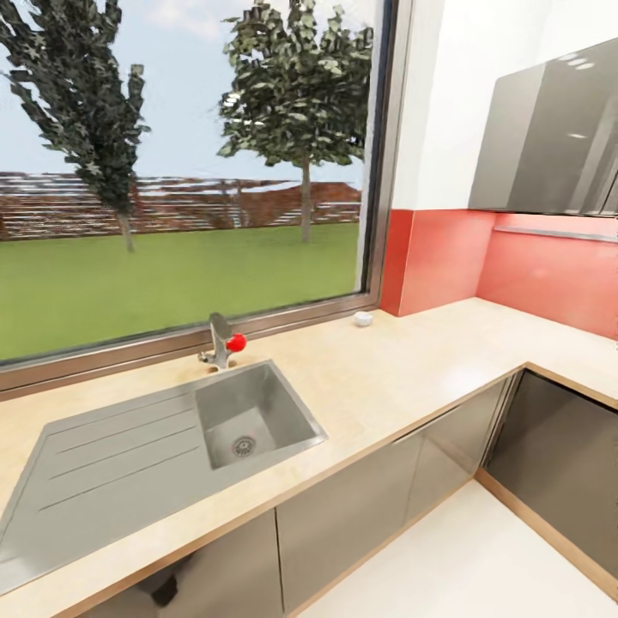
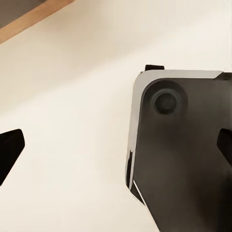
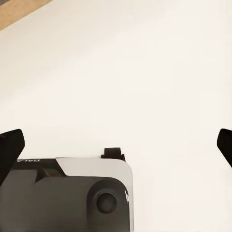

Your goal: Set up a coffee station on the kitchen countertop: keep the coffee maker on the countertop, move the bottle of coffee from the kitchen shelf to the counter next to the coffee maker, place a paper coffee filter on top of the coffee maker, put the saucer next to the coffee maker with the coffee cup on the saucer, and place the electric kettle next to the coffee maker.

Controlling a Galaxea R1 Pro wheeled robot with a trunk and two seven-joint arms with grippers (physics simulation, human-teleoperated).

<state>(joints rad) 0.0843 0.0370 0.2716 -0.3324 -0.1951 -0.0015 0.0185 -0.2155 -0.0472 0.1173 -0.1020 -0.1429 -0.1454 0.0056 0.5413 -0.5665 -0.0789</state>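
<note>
1. Light wood-grain countertop (image 1: 403, 378) runs long under the big window and turns the corner to my right, over glossy dark-grey cabinet fronts (image 1: 360, 515).
2. A brushed steel sink with a ribbed drainboard (image 1: 129, 455) sits sunk into that worktop; a steel tap with a red knob (image 1: 225, 342) stands behind the basin.
3. A tiny plain white coffee cup (image 1: 363, 319) rests on the counter near the window corner, beside the red splashback (image 1: 515, 266).
4. My left gripper (image 2: 116, 150) hangs with its dark fingertips (image 2: 9, 147) spread wide, nothing between them, over pale floor and my base's dark corner.
5. My right gripper (image 3: 116, 145) is likewise wide and empty.
</note>
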